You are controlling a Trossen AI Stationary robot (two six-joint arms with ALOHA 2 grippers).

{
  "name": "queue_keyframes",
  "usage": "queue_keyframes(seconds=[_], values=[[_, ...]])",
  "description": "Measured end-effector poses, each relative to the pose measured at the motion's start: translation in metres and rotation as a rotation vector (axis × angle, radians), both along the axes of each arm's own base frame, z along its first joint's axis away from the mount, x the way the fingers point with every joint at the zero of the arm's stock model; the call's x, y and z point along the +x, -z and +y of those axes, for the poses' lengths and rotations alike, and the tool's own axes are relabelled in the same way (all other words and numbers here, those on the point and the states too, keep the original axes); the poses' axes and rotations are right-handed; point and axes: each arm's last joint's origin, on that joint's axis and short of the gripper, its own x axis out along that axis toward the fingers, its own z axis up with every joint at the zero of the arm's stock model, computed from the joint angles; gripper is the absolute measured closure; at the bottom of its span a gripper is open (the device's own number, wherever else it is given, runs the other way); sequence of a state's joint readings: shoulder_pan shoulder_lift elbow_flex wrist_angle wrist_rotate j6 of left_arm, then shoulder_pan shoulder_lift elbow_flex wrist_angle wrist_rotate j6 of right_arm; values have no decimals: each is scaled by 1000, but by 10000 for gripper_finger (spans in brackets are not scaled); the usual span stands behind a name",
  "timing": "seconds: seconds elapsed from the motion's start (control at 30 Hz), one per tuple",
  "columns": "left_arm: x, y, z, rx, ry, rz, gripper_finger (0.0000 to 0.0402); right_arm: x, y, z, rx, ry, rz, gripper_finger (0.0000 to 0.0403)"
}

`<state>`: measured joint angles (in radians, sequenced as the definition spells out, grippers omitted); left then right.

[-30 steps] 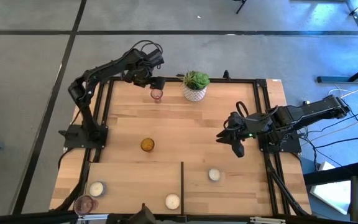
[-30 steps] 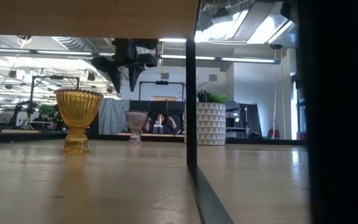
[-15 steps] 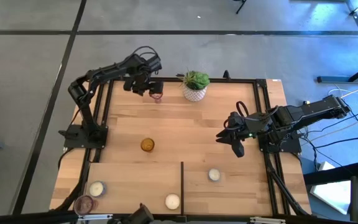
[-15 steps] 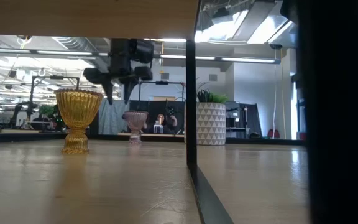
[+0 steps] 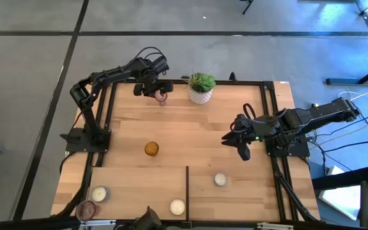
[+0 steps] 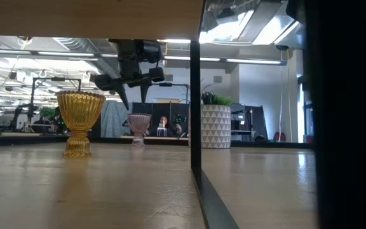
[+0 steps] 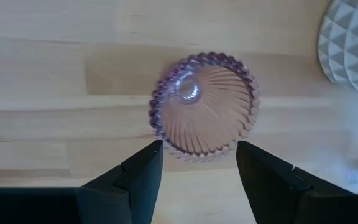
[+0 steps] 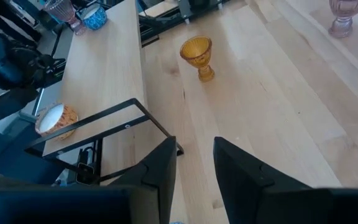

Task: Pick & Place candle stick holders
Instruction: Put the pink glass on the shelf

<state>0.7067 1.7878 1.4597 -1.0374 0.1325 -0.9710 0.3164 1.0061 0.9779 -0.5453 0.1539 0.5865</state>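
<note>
A pale wooden table [image 5: 190,128] with a black frame sits on a grey floor; seen from table height, a workshop w/ ceiling lights lies behind it. The left gripper [image 5: 159,87] hangs over the far edge, directly above a pink holder [image 5: 161,97] that stands upright on the wood, just beside a white pot [image 5: 200,96] w/ a green plant. Its fingers [image 7: 143,177] are half open, one on each side of the holder's rim and not touching it, pointing down at the cup from above. The right gripper [image 5: 243,151] waits above the table's right half, fingers [image 8: 159,171] slightly apart, holding nothing. An amber holder [image 5: 151,149] stands near the table's middle. Along the near edge: a blue holder w/ a white candle [image 5: 99,193] and a second pink holder [image 5: 88,209] at the left corner, an orange-patterned one w/ a white candle [image 5: 177,206] by the black divider [image 5: 187,190], and a third w/ a white candle [image 5: 220,179] right of it.
</note>
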Motion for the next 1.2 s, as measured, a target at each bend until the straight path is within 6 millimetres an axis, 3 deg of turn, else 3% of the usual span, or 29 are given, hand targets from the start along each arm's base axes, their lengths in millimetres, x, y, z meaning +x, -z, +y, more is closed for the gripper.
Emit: queue_keyframes(seconds=[0.6,0.97,1.2], values=[[-11,19,-6,-79,-74,82,201,0,0,0,1,-9,6,293],[-9,19,-4,-52,-53,60,201,-1,1,0,3,-10,13,293],[-13,7,-7,-12,82,22,201,-1,2,0,6,-7,22,293]])
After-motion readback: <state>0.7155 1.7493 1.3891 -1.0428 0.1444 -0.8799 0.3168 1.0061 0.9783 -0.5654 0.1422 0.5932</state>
